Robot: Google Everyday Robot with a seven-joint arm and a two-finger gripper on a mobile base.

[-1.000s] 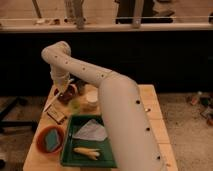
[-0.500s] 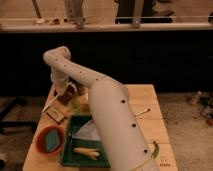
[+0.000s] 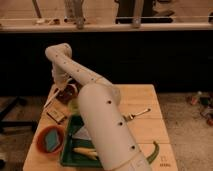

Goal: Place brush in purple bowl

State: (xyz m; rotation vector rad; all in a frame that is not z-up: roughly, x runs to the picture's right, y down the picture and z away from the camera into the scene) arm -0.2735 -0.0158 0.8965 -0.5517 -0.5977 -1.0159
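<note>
The purple bowl [image 3: 68, 93] stands at the table's back left, partly hidden by my white arm. My gripper [image 3: 62, 86] hangs from the wrist right at the bowl's left rim, shut. A slim pale streak that looks like the brush [image 3: 50, 100] slants from the gripper down-left over the table edge. Whether the fingers grip it does not show.
An orange bowl [image 3: 41, 146] holding a blue sponge [image 3: 51, 140] sits front left. Beside it, a green tray [image 3: 66, 150] carries a white cloth and a yellow item. A fork [image 3: 136, 114] lies to the right and a green object [image 3: 153, 152] front right. A small brown block [image 3: 56, 116] lies near the bowl.
The arm's big forearm link has swung nearer and lower, covering more of the tray. The gripper and the pale streak stay by the purple bowl.
</note>
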